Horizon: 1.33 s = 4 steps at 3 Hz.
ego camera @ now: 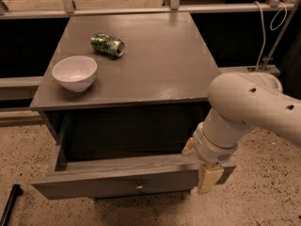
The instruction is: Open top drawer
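Observation:
The top drawer (pixel 117 180) is a grey wooden drawer with a small round knob (pixel 139 188) in the middle of its front. It stands pulled far out of the grey cabinet (pixel 141 74), and its dark inside shows. My gripper (pixel 207 175) is at the drawer's right front corner, under the white arm (pixel 244 112). One pale finger (pixel 209 178) hangs over the drawer front near the right end. The other finger shows on the inner side of the drawer front.
A white bowl (pixel 74 72) and a green can (pixel 107 44) lying on its side rest on the cabinet top. A metal rail (pixel 141 8) runs behind the cabinet, and cables (pixel 263 32) hang at the right. A black pole tip (pixel 11 201) lies on the speckled floor at the lower left.

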Motion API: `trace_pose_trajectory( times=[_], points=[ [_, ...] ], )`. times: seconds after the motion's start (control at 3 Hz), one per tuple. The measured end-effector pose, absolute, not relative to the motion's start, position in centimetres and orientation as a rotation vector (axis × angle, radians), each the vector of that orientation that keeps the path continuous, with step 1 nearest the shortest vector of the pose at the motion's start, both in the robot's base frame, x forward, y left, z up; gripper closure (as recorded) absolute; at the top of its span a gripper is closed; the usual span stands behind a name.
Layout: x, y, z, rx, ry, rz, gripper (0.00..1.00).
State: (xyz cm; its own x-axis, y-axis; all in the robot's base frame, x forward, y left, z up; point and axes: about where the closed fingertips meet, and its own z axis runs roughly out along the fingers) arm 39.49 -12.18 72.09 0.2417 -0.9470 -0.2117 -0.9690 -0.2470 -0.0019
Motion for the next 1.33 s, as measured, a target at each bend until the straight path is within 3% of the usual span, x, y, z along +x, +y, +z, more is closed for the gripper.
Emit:
trace_pose_trajectory(
  times=[0.33, 1.33],
  points=[
    [41.4, -11.6, 73.4, -2.372, 1.81, 0.192, 0.32],
    [49.9, -5.8, 68.2, -2.193, 1.796, 0.138, 0.97]
  ],
)
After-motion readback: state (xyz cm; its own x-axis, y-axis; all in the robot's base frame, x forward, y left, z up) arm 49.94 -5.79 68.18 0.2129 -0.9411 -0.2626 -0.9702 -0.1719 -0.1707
